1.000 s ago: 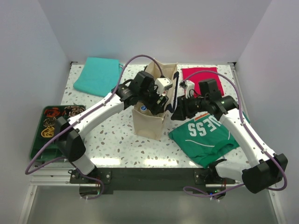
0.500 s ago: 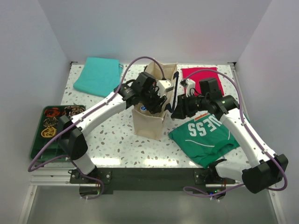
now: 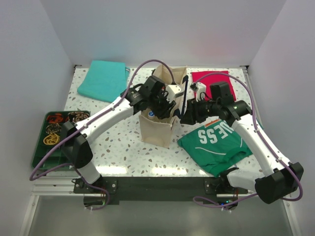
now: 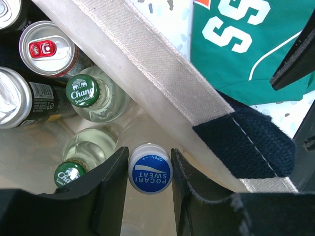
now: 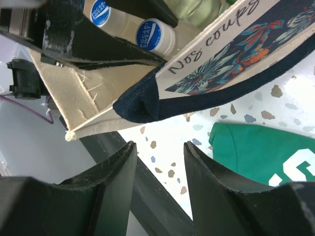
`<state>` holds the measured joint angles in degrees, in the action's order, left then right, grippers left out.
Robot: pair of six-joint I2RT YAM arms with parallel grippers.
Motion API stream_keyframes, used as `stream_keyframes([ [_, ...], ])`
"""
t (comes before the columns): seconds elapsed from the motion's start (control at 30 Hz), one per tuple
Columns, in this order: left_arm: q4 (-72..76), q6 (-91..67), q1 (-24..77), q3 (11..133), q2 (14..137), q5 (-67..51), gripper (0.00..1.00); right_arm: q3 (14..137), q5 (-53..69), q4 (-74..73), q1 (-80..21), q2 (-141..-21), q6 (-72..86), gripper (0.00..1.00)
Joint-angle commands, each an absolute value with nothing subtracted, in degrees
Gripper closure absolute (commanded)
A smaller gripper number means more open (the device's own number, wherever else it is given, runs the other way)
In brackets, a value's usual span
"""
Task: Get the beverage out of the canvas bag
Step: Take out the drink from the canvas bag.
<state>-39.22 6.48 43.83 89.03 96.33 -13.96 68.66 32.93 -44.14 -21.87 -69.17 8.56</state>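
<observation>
The canvas bag [image 3: 157, 130] stands upright in the middle of the speckled surface [image 3: 118, 145], beige with dark navy strap handles [image 4: 251, 142]; the right wrist view shows a navy floral print and script lettering on one side. Inside, close against the bag's right wall, stands a Pocari Sweat bottle [image 4: 150, 169] with a blue cap, beside two green-capped Chang bottles [image 4: 83, 91] and some cans [image 4: 47, 49]. The left gripper [image 4: 150, 152] reaches down into the bag, its fingers [image 4: 115, 182] pressed to either side of the blue cap with no gap showing. The right gripper [image 5: 157, 147] sits just outside the bag's right edge, fingers spread and holding nothing, the folded navy strap just past its tips. A green jersey [image 3: 216, 140] lies right of the bag.
</observation>
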Motion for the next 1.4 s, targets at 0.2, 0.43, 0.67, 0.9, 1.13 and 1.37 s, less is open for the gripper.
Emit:
stream_keyframes([
  [0.2,-37.2,5.2,44.7,94.0,92.7,-12.6,1.00,68.8,22.9,-38.5,-22.1,-64.8,12.1,0.54],
  [0.43,-36.7,4.8,44.7,96.0,91.6,-10.0,1.00,67.5,21.1,-36.0,-22.1,-64.4,13.6,0.54],
  [0.67,-35.8,4.5,44.7,97.1,90.2,-9.0,1.00,66.7,20.7,-33.2,-22.2,-65.0,14.9,0.54],
  [0.9,-35.3,4.1,44.7,98.1,89.2,-7.9,1.00,66.7,20.4,-31.8,-22.2,-65.9,15.6,0.54],
  [1.13,-34.5,4.2,44.7,99.2,88.4,-7.0,1.00,66.7,20.0,-31.6,-22.2,-66.0,16.0,0.54],
  [1.37,-34.5,4.0,44.7,100.4,87.5,-5.8,1.00,67.5,19.2,-31.8,-22.1,-66.1,15.9,0.54],
])
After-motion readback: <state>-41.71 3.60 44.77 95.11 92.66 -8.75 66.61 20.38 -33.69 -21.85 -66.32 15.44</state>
